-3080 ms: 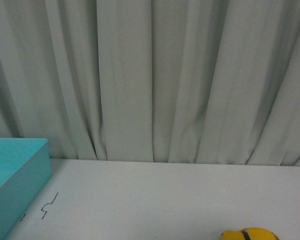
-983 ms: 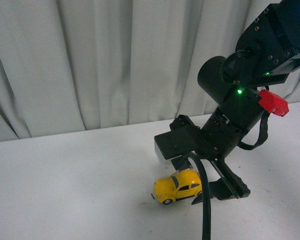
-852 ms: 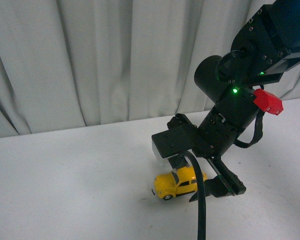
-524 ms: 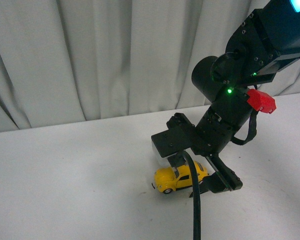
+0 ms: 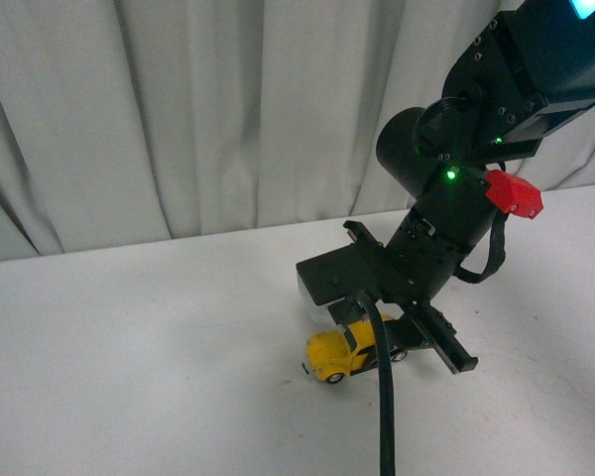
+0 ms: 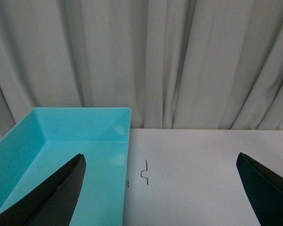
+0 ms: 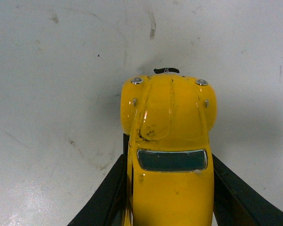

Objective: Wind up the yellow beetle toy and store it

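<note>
Right gripper (image 7: 169,157) clamping yellow beetle toy (image 7: 167,108) sides.

The beetle toy (image 5: 339,355) is glossy yellow with dark windows, silver headlights and black scuffs. The counter (image 5: 129,347) is white, smudged, with 1 black squiggle (image 6: 144,172). The bin (image 6: 61,146) is turquoise, the curtain (image 5: 178,119) pale grey, and the right hand (image 7: 170,202) black, its arm bearing 1 red block (image 5: 514,191).

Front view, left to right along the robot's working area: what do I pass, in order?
yellow toy car → green light → red block. Parts overlapping the car are left out.
</note>
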`<action>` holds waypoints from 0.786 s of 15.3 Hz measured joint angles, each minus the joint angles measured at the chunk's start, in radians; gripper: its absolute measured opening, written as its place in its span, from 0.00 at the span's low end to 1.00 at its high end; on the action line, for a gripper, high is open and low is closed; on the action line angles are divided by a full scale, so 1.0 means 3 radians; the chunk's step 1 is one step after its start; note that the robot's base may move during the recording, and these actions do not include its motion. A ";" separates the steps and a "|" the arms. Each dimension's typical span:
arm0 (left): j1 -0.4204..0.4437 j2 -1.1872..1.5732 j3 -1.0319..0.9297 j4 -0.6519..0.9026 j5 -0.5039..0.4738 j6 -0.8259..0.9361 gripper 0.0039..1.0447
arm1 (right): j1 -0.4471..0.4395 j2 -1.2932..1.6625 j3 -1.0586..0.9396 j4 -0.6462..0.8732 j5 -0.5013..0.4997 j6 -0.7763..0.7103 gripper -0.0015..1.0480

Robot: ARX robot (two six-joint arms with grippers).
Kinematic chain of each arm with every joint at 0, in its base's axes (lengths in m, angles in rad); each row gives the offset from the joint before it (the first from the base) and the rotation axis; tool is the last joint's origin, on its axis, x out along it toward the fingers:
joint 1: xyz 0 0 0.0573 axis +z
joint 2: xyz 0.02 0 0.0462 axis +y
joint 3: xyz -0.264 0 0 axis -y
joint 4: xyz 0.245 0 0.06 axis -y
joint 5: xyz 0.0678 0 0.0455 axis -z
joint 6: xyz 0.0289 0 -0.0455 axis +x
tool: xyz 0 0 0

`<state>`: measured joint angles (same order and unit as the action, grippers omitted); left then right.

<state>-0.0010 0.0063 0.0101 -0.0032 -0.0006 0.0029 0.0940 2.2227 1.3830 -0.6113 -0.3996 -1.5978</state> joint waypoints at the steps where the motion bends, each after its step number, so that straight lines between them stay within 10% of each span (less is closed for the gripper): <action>1: 0.0000 0.0000 0.0000 0.0000 0.0000 0.0000 0.94 | -0.0001 0.0001 0.0000 -0.0004 0.0001 0.0033 0.40; 12: 0.0000 -0.0001 0.0000 0.0000 -0.0001 0.0000 0.94 | -0.0062 0.0011 -0.0100 0.0160 -0.0107 0.0201 0.40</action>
<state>-0.0010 0.0059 0.0101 -0.0032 -0.0010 0.0029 0.0753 2.2261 1.3529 -0.5632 -0.4316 -1.5375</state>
